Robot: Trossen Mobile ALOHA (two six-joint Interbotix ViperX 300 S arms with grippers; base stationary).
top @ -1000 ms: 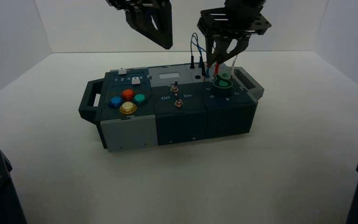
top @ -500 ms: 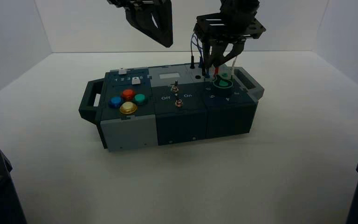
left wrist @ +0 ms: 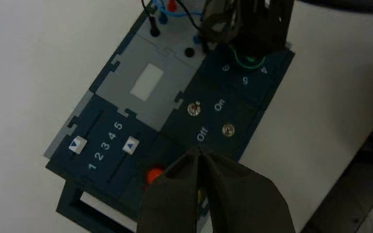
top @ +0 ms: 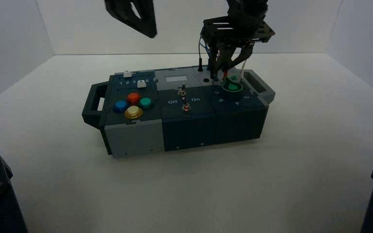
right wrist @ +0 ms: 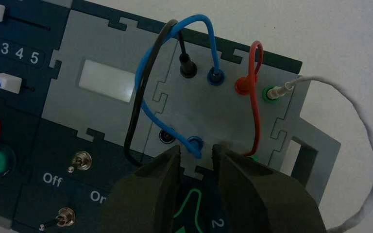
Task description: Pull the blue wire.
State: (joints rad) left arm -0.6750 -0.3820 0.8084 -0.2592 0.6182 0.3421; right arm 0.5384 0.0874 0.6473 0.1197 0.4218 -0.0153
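The blue wire [right wrist: 194, 17] arches over the grey panel at the back of the box, one plug in a far socket [right wrist: 216, 76] and the other in a near socket [right wrist: 194, 143]. My right gripper [right wrist: 196, 151] is open, low over the panel, its fingertips on either side of the near blue plug with gaps left and right. In the high view it [top: 226, 69] hangs over the box's right rear, by the blue wire [top: 201, 44]. My left gripper [left wrist: 200, 154] is shut on nothing, raised above the box's left half [top: 137, 18].
A black wire [right wrist: 135, 104] loops beside the blue one. A red wire [right wrist: 256, 97] and a white wire [right wrist: 364, 126] are plugged in to the right. The green knob [top: 232, 87] sits just in front of the sockets, with toggle switches [top: 181, 91], sliders and coloured buttons [top: 133, 104] further left.
The left arm has moved left and away from the box's middle. The right gripper has shifted slightly left and lower onto the wire sockets, still open.
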